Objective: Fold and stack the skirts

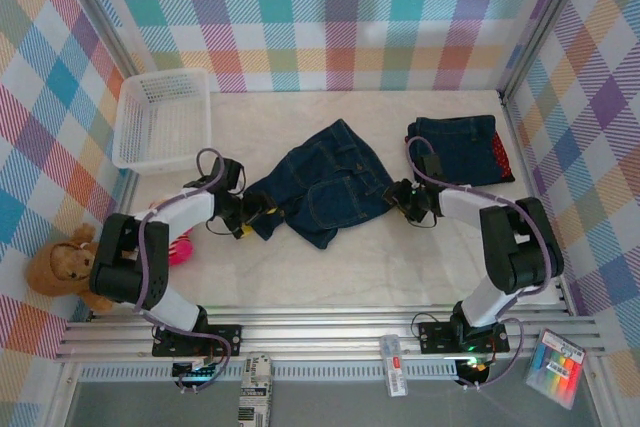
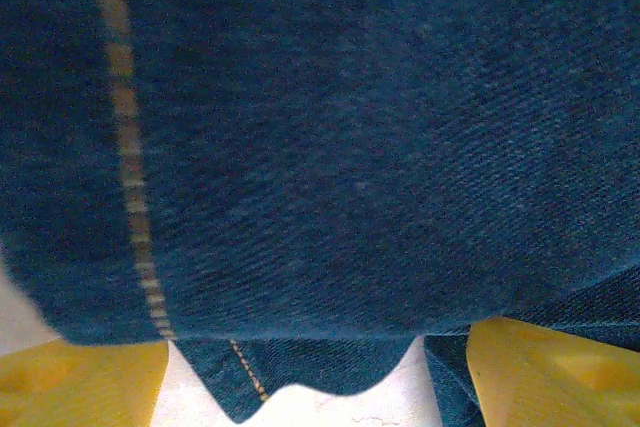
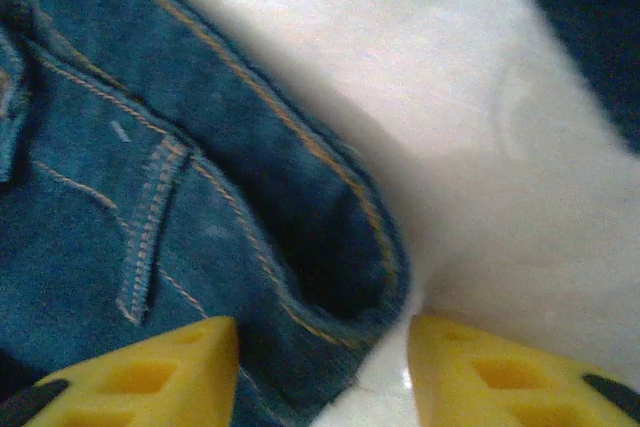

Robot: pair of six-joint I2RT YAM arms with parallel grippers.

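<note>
The red skirt (image 1: 503,159) lies mostly hidden under the folded denim skirt (image 1: 455,147).

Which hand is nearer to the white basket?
Left. The left hand is at the left edge of the skirt, a little to the right of the basket and closer to the robot. The right hand is at the skirt's right edge, farther away.

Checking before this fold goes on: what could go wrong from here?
The right hand straddles only the edge of the denim skirt, fingers apart; a shallow pinch could slip on lifting.
The skirt lies bunched, so the left hand may catch several layers and fold in wrinkles.
The folded stack sits close beside the right hand; a wide swing could knock it askew.
</note>
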